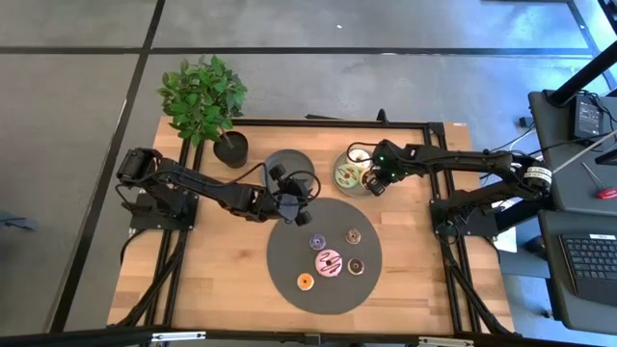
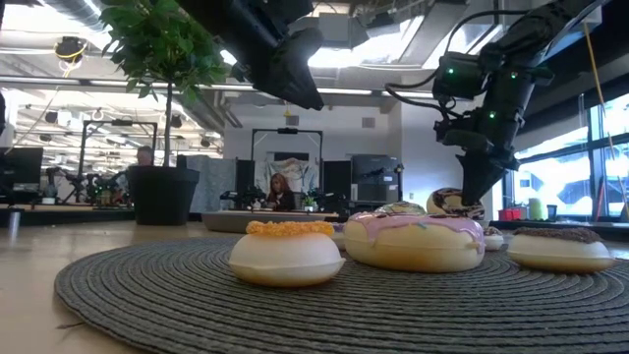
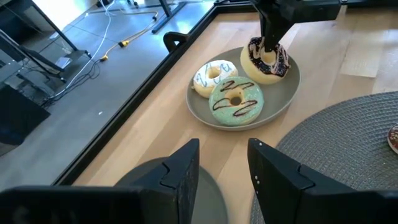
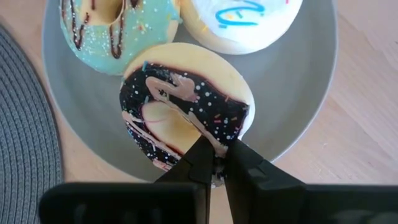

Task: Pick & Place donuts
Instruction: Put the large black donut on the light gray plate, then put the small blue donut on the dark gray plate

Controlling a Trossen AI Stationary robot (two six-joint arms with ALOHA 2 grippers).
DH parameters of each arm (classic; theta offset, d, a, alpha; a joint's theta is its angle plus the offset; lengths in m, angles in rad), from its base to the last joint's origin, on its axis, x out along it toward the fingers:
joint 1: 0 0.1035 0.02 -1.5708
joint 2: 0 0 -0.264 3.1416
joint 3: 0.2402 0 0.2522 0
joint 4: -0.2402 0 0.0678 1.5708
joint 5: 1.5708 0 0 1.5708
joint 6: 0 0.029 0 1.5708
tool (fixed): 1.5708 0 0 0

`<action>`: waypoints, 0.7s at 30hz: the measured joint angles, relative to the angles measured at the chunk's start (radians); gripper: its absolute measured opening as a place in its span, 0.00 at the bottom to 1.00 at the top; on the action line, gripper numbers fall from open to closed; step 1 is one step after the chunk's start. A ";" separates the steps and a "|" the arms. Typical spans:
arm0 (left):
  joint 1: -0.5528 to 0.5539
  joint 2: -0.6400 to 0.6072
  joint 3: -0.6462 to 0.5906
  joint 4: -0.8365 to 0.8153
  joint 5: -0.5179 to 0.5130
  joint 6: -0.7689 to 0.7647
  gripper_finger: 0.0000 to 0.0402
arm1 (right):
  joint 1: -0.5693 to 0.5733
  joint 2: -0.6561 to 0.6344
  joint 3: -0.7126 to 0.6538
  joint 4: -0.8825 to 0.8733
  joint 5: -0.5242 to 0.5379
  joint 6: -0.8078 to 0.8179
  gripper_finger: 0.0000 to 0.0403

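Right pincer (image 4: 216, 163) is pinching my dark-iced donut (image 4: 186, 112), tilted on the far grey plate (image 3: 283, 99) | left pincer (image 3: 221, 168) is hovering open by the mat (image 1: 289, 270) | five donuts (image 1: 331, 262) are sitting there.

The wooden table (image 1: 202, 280) has a light plank top with a dark frame around its edge. On it, near the middle of the front half, lies a large dark round mat (image 1: 289, 260) of woven cord. Five donuts rest on this mat (they do not touch the wood). At the far side stands a potted plant (image 1: 205, 101) in a black pot, close to the left corner. Just beside the pot is an empty small grey plate (image 1: 281, 160), touching the mat's far edge or very near it. A second grey plate (image 3: 283, 93) sits to the right of it, also near the mat, and carries three donuts. The bases of both arms are fixed at the table's left and right edges.
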 joint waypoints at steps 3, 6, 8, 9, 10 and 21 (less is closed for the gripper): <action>0.000 0.000 0.000 0.000 0.000 0.000 0.33 | 0.000 0.000 0.000 0.000 0.000 0.000 0.10; 0.000 0.000 0.000 -0.001 0.000 0.000 0.33 | 0.000 0.000 0.000 0.000 0.001 0.000 0.14; 0.000 0.000 0.000 -0.002 0.000 0.000 0.33 | 0.000 0.000 0.000 0.000 0.001 0.000 0.17; 0.000 0.000 0.000 -0.002 0.000 0.000 0.33 | 0.000 0.000 0.000 0.000 0.001 0.000 0.19; 0.000 0.000 0.000 -0.002 0.000 0.000 0.32 | 0.000 0.000 0.000 0.001 0.002 0.000 0.21; 0.000 0.000 0.000 -0.003 0.000 -0.001 0.32 | 0.000 0.000 0.000 0.004 0.154 0.007 0.36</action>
